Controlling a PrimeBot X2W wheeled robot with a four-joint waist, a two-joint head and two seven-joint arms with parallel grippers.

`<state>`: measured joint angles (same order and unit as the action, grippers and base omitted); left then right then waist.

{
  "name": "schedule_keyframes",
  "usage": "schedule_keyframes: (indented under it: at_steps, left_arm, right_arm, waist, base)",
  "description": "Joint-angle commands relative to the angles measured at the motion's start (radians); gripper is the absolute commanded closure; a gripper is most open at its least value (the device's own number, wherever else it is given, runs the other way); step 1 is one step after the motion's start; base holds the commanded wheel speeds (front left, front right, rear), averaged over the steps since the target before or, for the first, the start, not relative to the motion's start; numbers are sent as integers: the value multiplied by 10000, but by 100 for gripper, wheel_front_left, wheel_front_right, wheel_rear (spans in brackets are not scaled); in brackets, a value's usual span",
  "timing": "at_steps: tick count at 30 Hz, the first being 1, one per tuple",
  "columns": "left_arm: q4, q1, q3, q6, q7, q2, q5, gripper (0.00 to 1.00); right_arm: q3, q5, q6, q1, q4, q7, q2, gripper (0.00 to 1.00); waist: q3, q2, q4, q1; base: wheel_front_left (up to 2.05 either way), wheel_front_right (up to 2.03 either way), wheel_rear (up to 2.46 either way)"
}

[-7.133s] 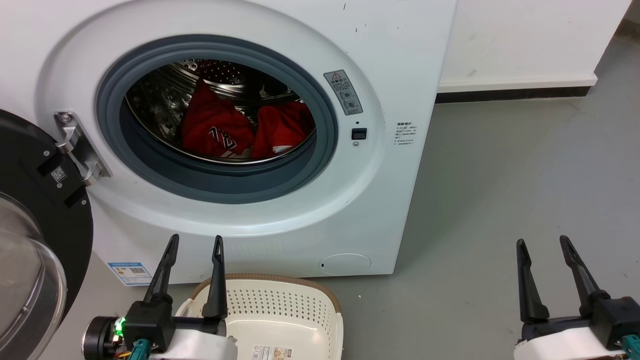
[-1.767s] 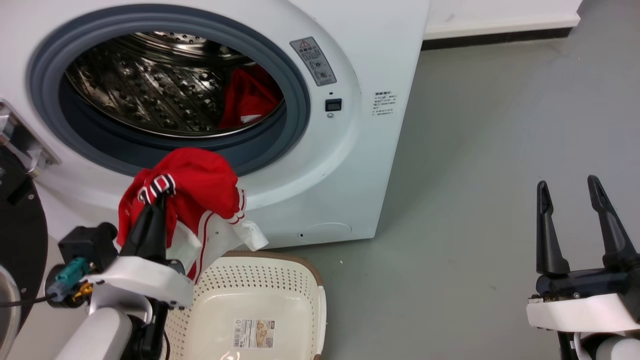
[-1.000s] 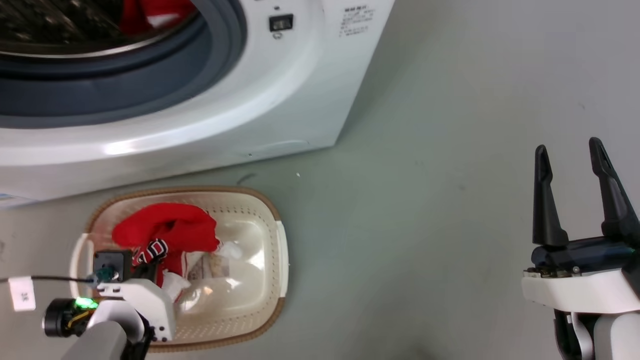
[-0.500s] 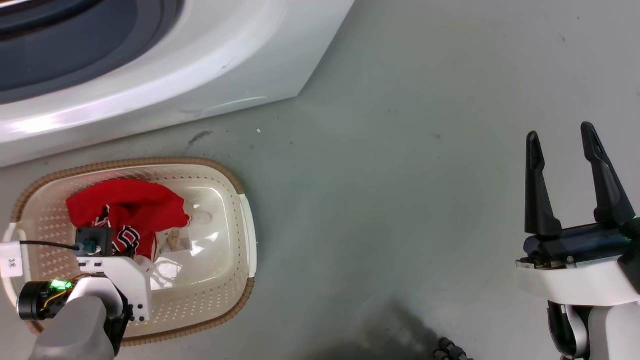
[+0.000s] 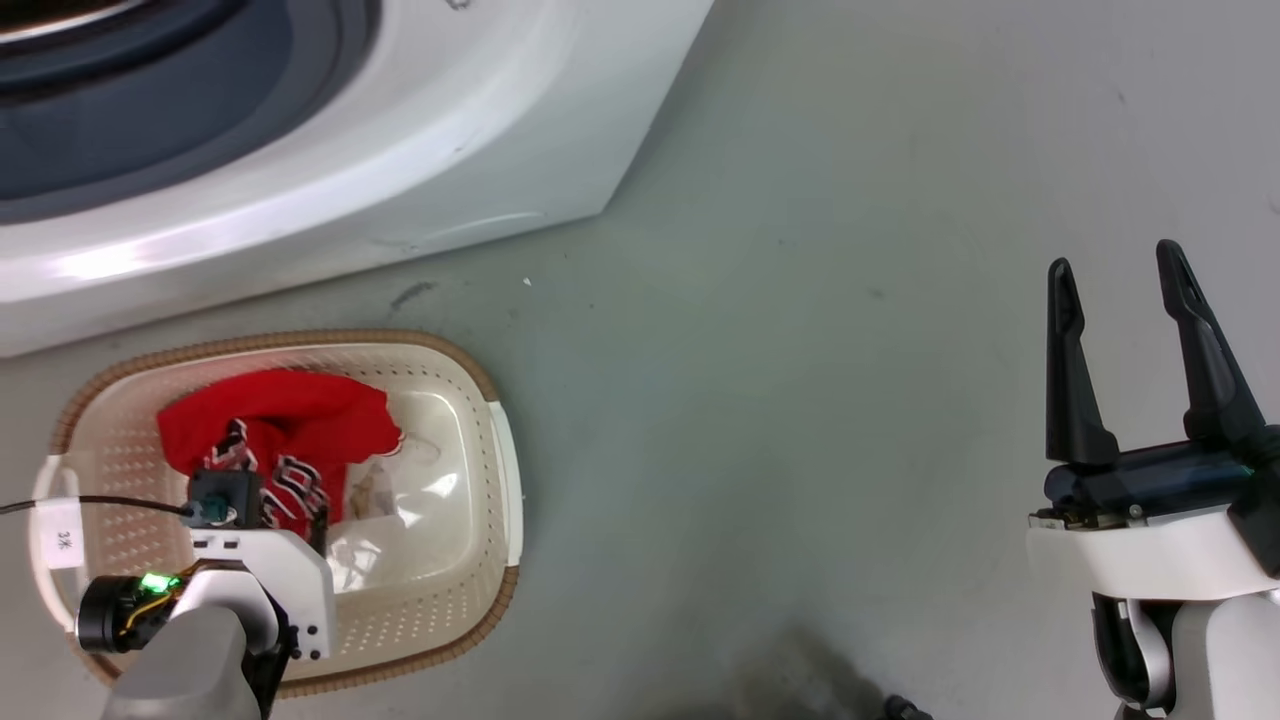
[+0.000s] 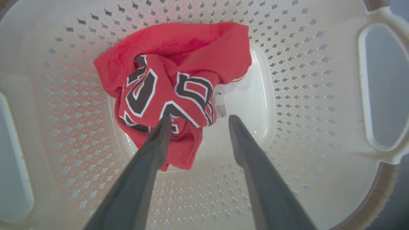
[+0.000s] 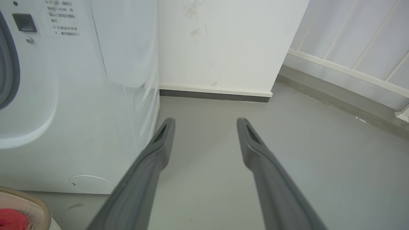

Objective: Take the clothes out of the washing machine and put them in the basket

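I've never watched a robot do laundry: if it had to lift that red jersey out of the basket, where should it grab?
Probably the bunched, lettered fold atop the red jersey, coming straight down inside the basket. That fold stands highest, so the open left claw could pinch across it; the edges lie flatter.

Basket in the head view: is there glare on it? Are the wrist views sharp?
Head view: yes, white glare on the basket floor, beside the jersey. Left wrist view: jersey sharp, left fingers soft, basket walls bowed. Right wrist view: right fingers soft.
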<state>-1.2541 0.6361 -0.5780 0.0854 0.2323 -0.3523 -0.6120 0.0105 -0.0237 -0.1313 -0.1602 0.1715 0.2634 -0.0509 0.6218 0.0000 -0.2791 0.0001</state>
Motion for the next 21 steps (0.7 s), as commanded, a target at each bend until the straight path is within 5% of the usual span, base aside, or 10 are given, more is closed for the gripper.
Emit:
schedule_keyframes:
  at_steps: [1, 8, 21]
  left_arm:
    - [-19, -144, -8, 25, 103, 14, -5, 0]
    - [615, -455, 203, 46, 337, 229, 40, 0]
    - [5620, -2794, 2284, -702, 331, 171, 1719, 0]
  right_arm:
    - [42, 52, 10, -99, -47, 20, 12, 0]
    - [481, 329, 10, 285, -290, 20, 9, 0]
    - [1238, 554, 10, 849, -899, 22, 10, 0]
  waist:
    - [-316, 0, 156, -1]
    - [-1441, 0, 784, -1]
    - [-3169, 0, 1794, -1]
  base:
    - [0, 0, 0]
    - [0, 0, 0]
    - [0, 0, 0]
